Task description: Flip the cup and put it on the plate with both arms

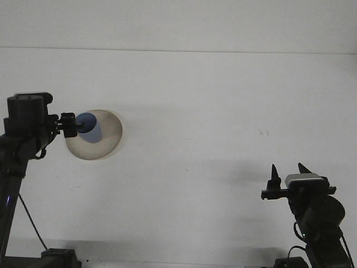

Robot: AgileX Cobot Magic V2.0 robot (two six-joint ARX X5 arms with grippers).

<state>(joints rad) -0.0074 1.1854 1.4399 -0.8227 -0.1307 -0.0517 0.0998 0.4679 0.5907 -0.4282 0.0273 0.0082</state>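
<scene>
A blue cup [90, 128] stands upright on the beige plate [110, 132] at the left of the white table, its open mouth facing up. My left gripper [68, 125] hangs just left of the cup at the plate's left rim, open and holding nothing. At the lower right, far from the plate, my right gripper [289, 171] points up with its two fingers apart and nothing between them.
The white table [201, 111] runs to a back edge near the top of the view. The left arm's dark links rise along the left border, and the right arm's base sits at the bottom right corner.
</scene>
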